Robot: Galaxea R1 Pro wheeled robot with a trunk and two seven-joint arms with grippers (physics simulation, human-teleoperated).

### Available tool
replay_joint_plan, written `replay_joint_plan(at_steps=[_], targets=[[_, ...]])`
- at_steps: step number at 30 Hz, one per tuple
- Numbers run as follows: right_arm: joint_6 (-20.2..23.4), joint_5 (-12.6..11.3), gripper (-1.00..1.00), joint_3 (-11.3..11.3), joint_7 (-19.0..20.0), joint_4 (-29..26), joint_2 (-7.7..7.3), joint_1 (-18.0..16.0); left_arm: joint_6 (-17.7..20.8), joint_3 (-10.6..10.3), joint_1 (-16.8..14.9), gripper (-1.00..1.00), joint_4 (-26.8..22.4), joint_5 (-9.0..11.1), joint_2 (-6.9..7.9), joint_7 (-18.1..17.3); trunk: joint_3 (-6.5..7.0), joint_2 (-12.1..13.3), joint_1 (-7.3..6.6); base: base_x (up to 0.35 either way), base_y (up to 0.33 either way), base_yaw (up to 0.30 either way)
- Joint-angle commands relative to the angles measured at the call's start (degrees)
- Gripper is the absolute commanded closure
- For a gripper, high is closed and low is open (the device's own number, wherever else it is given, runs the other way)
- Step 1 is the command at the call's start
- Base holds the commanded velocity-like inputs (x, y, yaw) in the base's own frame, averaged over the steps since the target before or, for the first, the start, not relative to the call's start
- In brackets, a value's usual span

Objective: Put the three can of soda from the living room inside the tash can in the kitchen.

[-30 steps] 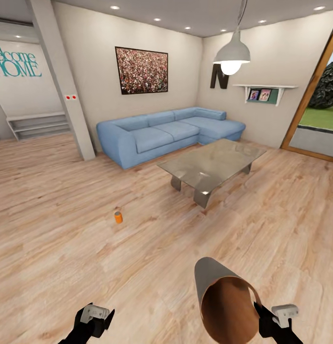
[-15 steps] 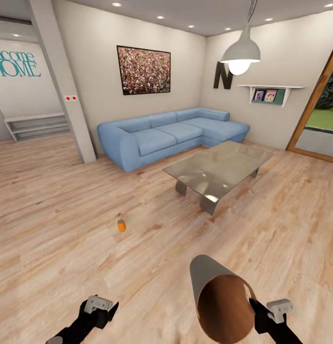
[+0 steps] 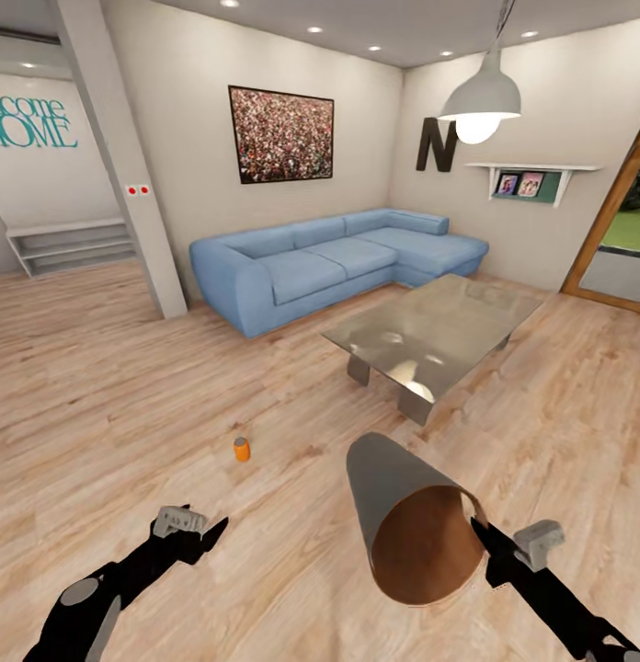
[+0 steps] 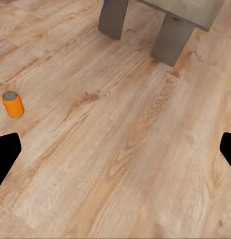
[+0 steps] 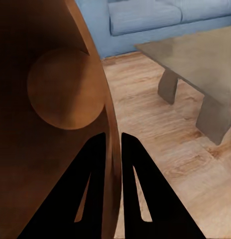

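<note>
Right gripper point(image 5: 113, 142) is pinching the trash can point(image 3: 407, 519) rim at 3 o'clock, can tipped sideways. Left gripper point(image 3: 187, 524) is hanging wide, empty. Orange soda can point(image 3: 242, 449) is standing on wood floor point(image 3: 99, 405) at 1 o'clock of it.

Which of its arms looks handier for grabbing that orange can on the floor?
Probably the left: the left gripper is open, empty and nearest the orange can, while the right gripper is pinching the bin's rim.

can point(image 3: 241, 449) on floor point(image 3: 99, 405), left of bin point(image 3: 412, 529); table point(image 3: 430, 333) behind.
</note>
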Motion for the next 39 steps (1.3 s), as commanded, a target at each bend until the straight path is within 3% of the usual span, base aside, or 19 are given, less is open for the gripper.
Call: replay_joint_plan(at_steps=[1,3,7,11,16,28,39], targets=[[0.56,-3.04,1.00,-1.52,2.50,-0.56,-0.08,0.49,-0.62,1.65,0.02,-1.00,-0.46,0.36,-0.03,-1.86,0.01,0.00,0.00,0.249,0.199,0.000],[0.55,-4.51,1.00,-3.88,4.72,-0.21,-0.05,0.96,-1.23,3.14,0.03,-1.00,-0.66,0.56,0.03,-4.39,0.01,0.00,0.00,0.245,0.194,0.000],[0.42,-5.55,1.00,-6.10,6.63,2.10,-0.34,1.27,-2.26,4.20,0.10,-1.00,-0.37,0.44,0.13,-6.60,0.01,0.00,0.00,0.220,0.185,0.000],[-3.16,-5.94,1.00,-7.36,7.37,8.42,-2.57,1.40,-5.47,4.63,0.05,-1.00,3.58,0.48,0.33,-7.57,0.01,0.00,0.00,0.211,0.197,-0.020],[-5.38,-6.01,1.00,-7.69,7.54,12.65,-3.64,1.41,-7.09,4.54,-0.05,-1.00,7.04,0.18,0.34,-7.77,0.01,0.00,0.00,0.218,0.202,-0.058],[-5.77,-6.00,1.00,-7.66,6.89,15.22,-3.83,1.38,-9.84,4.18,-0.38,-1.00,15.38,0.24,0.29,-8.00,0.01,0.00,0.00,0.238,0.195,-0.012],[-5.70,-6.05,1.00,-7.26,6.69,15.59,-3.80,1.38,-9.82,4.25,-0.48,-1.00,16.44,0.34,0.30,-8.04,0.39,0.00,0.00,0.233,0.221,-0.106]])
